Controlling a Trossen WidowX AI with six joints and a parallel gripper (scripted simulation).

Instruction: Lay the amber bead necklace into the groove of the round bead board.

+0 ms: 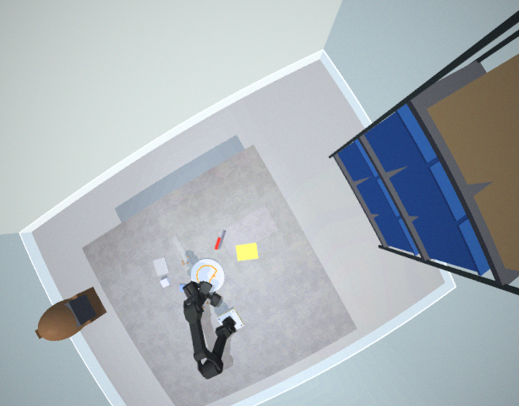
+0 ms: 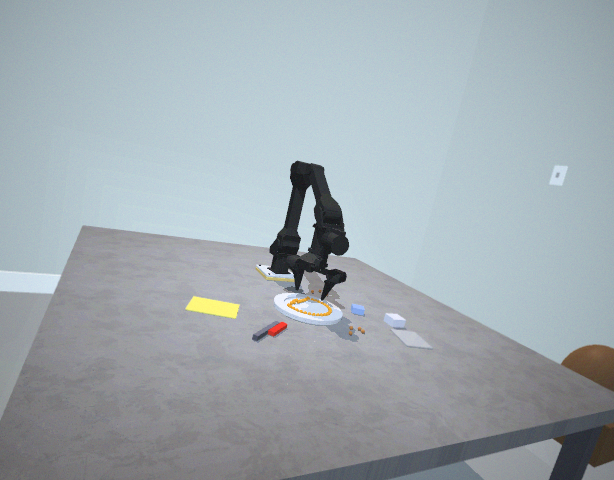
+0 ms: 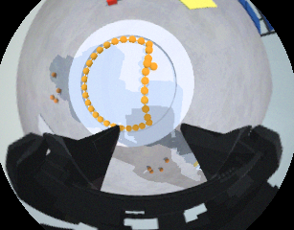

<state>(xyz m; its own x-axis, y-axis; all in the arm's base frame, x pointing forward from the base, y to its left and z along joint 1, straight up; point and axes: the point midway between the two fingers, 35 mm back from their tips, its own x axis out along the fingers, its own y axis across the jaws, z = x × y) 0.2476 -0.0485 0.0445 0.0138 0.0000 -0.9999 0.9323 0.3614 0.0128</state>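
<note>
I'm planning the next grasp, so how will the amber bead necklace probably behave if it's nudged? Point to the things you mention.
The amber bead necklace (image 1: pixel 197 274) (image 2: pixel 317 314) (image 3: pixel 84 87) looks floppy: one side bends sharply into a nearly straight run. Its round beads might roll slightly, and that run, lying inside the groove's circle, would probably shift first.

Black six-joint arm folded in a high bend above the tabletop, forearm sloping down, claw pointing downward, its two tapered black fingers spread wide apart, nothing held between them

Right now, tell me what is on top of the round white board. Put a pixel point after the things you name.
The amber necklace (image 1: pixel 197 271) (image 2: pixel 316 313) (image 3: pixel 84 86) lies on the board (image 1: pixel 220 275) (image 2: pixel 286 302) (image 3: pixel 185 81). From above, the arm hides part of the near rim.
</note>
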